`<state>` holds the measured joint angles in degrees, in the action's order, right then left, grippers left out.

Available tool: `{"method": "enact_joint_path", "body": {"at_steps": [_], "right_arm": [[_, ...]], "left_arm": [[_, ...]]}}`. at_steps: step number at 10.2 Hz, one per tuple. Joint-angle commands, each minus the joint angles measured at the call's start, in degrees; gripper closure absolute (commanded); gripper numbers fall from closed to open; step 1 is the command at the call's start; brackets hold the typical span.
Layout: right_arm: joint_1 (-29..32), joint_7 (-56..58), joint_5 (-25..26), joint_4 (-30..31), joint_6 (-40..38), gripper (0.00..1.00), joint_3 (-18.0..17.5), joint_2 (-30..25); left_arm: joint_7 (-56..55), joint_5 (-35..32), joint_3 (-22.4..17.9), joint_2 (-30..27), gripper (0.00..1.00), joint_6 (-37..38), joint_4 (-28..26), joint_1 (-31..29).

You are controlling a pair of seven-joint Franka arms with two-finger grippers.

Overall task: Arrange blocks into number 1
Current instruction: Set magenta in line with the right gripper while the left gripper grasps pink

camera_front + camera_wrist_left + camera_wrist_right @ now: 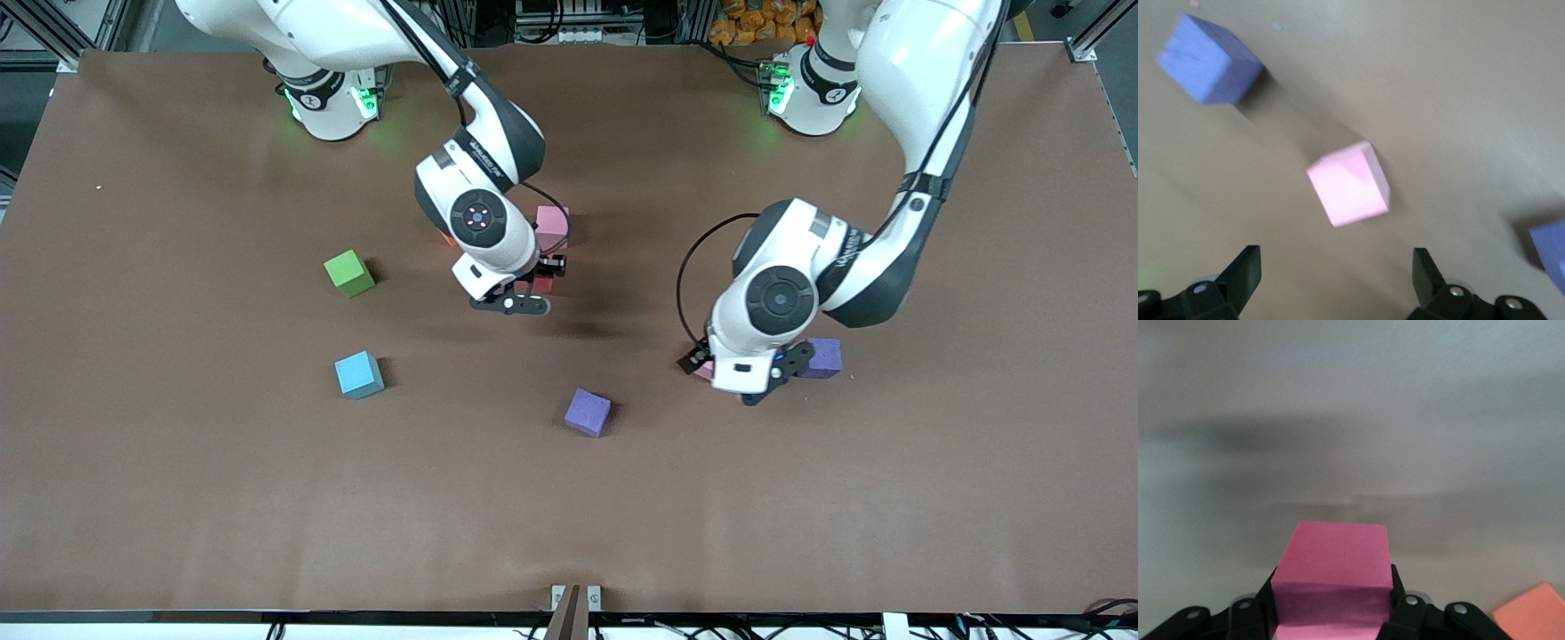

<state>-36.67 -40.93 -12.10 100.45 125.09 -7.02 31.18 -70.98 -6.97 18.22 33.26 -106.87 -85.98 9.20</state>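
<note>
Right gripper (1331,613) clamped on red block (1338,577), left gripper (1338,283) spread wide over pink block (1348,183)

The red block (543,283) is held; orange block (1531,613), pink blocks (552,222), purple blocks (588,412) lie apart.

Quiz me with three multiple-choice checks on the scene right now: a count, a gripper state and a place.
1. How many small purple matte foam cubes does the front view show? A one; B two; C three.
2. The right gripper is: A open and empty; B shut on a purple cube; C shut on the small red matte foam cube.
3. The left gripper hangs over: A the red cube; B a small pink matte foam cube; C a purple cube.
Key: B, two are there; C, its fingers clamp the red cube in the right wrist view; B, its open fingers frame the pink cube in the left wrist view.
</note>
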Motion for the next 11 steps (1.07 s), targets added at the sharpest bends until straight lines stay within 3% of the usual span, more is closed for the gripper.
{"method": "enact_joint_path", "body": {"at_steps": [1, 3, 5, 8, 9, 11], "right_arm": [[-1.04, -0.03, -0.03, -0.52, 1.21, 1.00, 0.07, 1.77], [-2.35, -0.65, 0.15, 0.10, 0.42, 1.00, 0.16, 1.52], [-2.44, -0.99, 0.15, 0.27, 0.42, 1.00, 0.16, 1.51], [-3.50, -3.46, 0.50, 2.47, 0.51, 1.00, 0.25, 1.07], [-3.50, -3.46, 0.59, 2.73, 0.60, 1.00, 0.25, 0.90], [-3.67, -3.98, 0.76, 2.74, 1.03, 1.00, 0.25, 1.16]], "left_arm": [[-0.74, 1.79, 0.67, 3.38, 0.00, -5.32, -0.85, -7.25], [-5.29, 1.61, -0.38, 2.68, 0.00, -10.26, -2.42, -11.46], [-13.10, 1.43, -0.64, 0.77, 0.00, -13.01, -6.64, -11.57], [-21.83, -6.44, -0.29, 2.06, 0.00, -14.23, -7.27, -5.53], [-18.88, -12.04, -0.12, 2.25, 0.00, -14.24, -7.27, -3.07], [1.00, -13.33, 1.11, 2.07, 0.00, -13.54, -7.18, -1.82]]}}
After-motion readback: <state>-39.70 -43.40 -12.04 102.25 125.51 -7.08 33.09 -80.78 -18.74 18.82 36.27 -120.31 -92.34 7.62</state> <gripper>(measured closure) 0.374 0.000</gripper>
